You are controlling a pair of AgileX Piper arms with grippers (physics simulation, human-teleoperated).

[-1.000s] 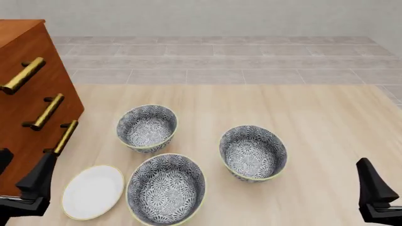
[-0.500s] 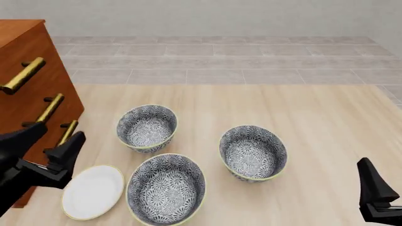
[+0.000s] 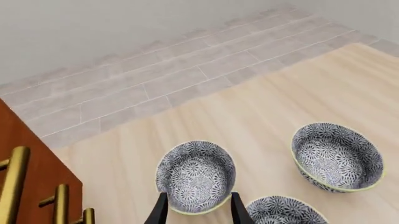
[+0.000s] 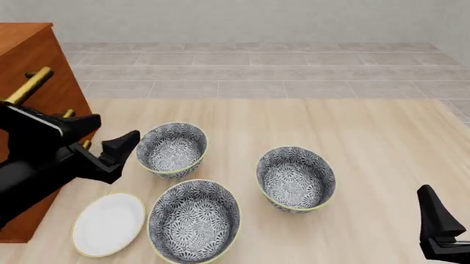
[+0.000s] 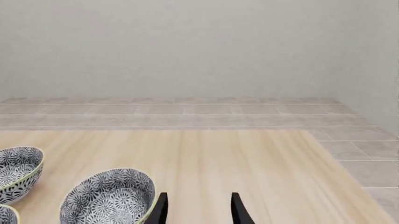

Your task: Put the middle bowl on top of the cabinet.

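Note:
The middle bowl (image 4: 296, 177), grey-and-white patterned with a pale yellow rim, stands upright on the table right of centre; it also shows in both wrist views (image 3: 337, 156) (image 5: 109, 196). The reddish-brown cabinet (image 4: 29, 60) with brass bar handles rises at the far left (image 3: 31, 186). My left gripper (image 4: 110, 132) hovers open and empty in front of the cabinet, beside the smaller bowl (image 4: 171, 148), its fingertips (image 3: 160, 210) framing that bowl's near rim. At the lower right edge, my right gripper (image 4: 438, 225) stays low, open and empty (image 5: 197, 210), to the right of the middle bowl.
The largest bowl (image 4: 195, 220) sits near the front, between a white plate (image 4: 109, 224) on its left and the middle bowl. The smaller bowl (image 3: 195, 175) stands behind it. Bare wooden tabletop (image 4: 382, 132) stretches to the right, and a tiled floor lies beyond.
My left arm has risen and swung forward and right, from beside the plate to next to the smaller bowl. The right gripper and the bowls have not moved.

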